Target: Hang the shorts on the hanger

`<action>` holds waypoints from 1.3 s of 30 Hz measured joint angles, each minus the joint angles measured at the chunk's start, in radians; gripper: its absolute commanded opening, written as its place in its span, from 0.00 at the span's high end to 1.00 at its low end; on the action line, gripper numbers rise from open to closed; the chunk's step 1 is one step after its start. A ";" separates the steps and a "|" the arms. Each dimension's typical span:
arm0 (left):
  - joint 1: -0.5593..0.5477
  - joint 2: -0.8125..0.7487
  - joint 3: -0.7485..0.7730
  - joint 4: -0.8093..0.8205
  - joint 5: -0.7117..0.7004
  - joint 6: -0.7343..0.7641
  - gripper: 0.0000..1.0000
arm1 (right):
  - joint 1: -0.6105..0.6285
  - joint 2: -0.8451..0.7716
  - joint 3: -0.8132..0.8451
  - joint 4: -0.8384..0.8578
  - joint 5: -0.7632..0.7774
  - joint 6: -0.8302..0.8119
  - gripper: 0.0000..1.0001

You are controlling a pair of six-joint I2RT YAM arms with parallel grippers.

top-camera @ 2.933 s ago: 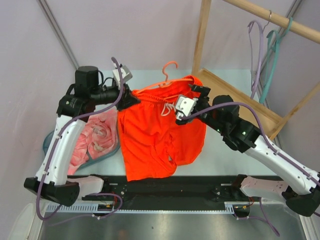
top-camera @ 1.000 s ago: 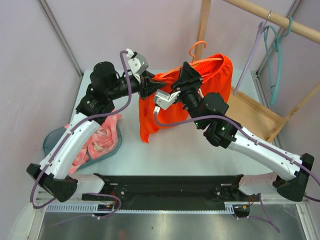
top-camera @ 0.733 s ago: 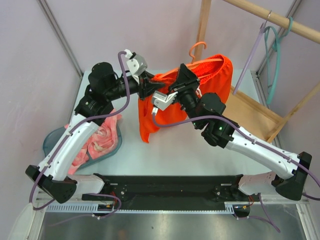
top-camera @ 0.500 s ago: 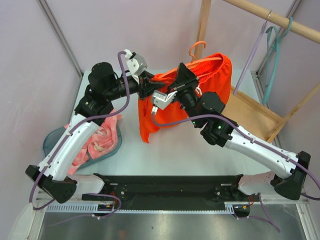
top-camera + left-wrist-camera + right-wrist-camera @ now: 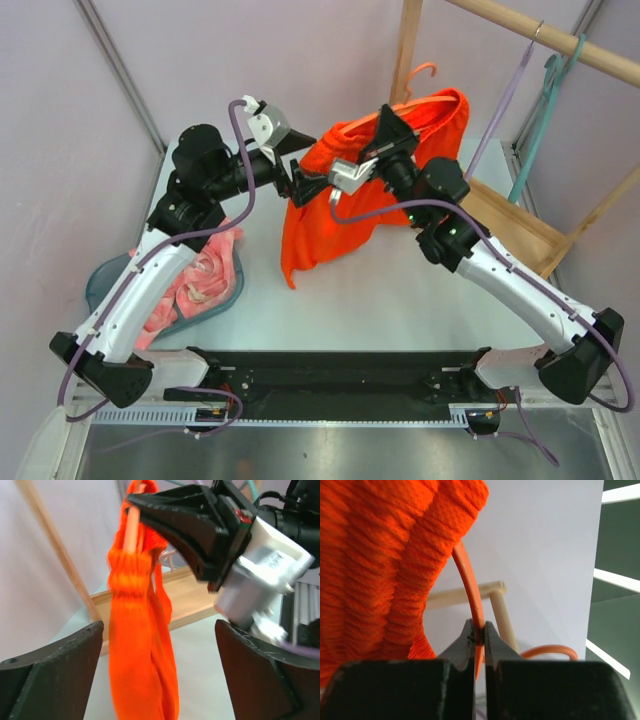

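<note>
Top external view: the shorts (image 5: 330, 215) are bright orange-red, bunched at the ribbed waistband and draped over the thin orange hanger (image 5: 425, 72). They hang in long folds, lifted clear above the worktop (image 5: 400, 310), in front of a wooden rack (image 5: 405, 50). The right arm reaches up and across from its base at the lower right, elbow bent. Its pincer (image 5: 383, 125) is closed on the hanger's bar beside the waistband; the right wrist view shows both fingers (image 5: 470, 640) pinching that bar, with the hook curling behind. The left arm rises from the lower left and bends toward the shorts' near edge. Its pincer (image 5: 308, 165) is spread wide, and in its wrist view the fingers (image 5: 60, 665) flank the hanging fabric, apparently without touching. A pink garment (image 5: 195, 280) lies by the left arm.
</note>
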 measured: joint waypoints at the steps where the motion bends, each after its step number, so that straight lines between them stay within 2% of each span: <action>1: 0.006 -0.002 0.000 -0.002 -0.007 -0.016 0.00 | -0.039 0.000 0.001 0.000 -0.023 0.001 1.00; 8: 0.071 -0.016 0.000 0.022 0.012 -0.086 0.00 | -0.244 0.057 0.076 -0.026 -0.185 0.002 1.00; 16: 0.102 -0.048 -0.023 0.027 0.020 -0.102 0.00 | -0.394 0.243 0.372 -0.064 -0.353 0.048 1.00; 22: 0.103 -0.073 -0.044 0.027 0.020 -0.101 0.00 | -0.440 0.384 0.578 -0.090 -0.391 0.101 1.00; 26: 0.107 -0.087 -0.058 0.026 0.020 -0.101 0.00 | -0.456 0.450 0.649 -0.102 -0.409 0.138 1.00; 39: 0.129 -0.107 -0.084 0.025 0.020 -0.100 0.00 | -0.533 0.586 0.742 -0.142 -0.451 0.230 1.00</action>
